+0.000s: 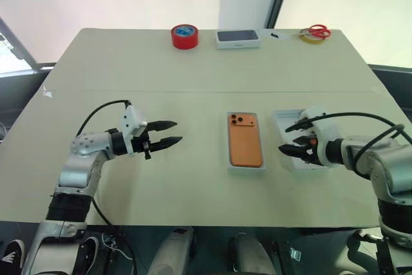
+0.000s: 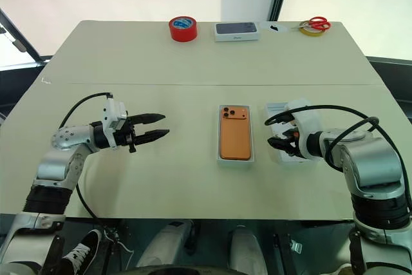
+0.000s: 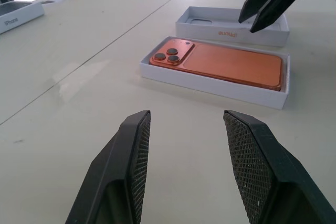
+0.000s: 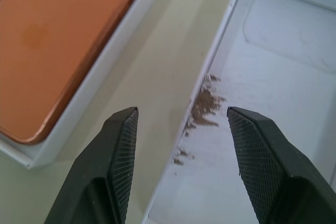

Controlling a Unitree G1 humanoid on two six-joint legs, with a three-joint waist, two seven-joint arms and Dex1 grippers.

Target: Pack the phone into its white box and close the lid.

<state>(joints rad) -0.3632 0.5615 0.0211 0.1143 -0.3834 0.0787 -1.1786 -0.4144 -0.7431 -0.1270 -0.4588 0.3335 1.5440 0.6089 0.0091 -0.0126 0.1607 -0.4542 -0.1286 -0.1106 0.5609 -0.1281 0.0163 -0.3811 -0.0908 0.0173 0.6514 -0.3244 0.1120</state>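
The orange phone (image 1: 245,141) lies camera side up inside the shallow white box (image 1: 246,167) at the table's middle. Just right of it sits the lid (image 1: 284,118), its white inside facing up, with a brownish scuff near its rim (image 4: 202,103). My right gripper (image 1: 284,139) is open and empty, hovering over the lid's edge nearest the box. My left gripper (image 1: 177,131) is open and empty too, left of the box and well apart from it, pointing toward it. The left wrist view looks across the table at the phone (image 3: 220,64), the box (image 3: 210,83) and the lid (image 3: 231,33).
Along the far edge stand a red tape roll (image 1: 185,36), a white box with a dark phone picture (image 1: 237,38) and red-handled scissors (image 1: 315,31) on a yellow ring. A seam runs across the table behind the box.
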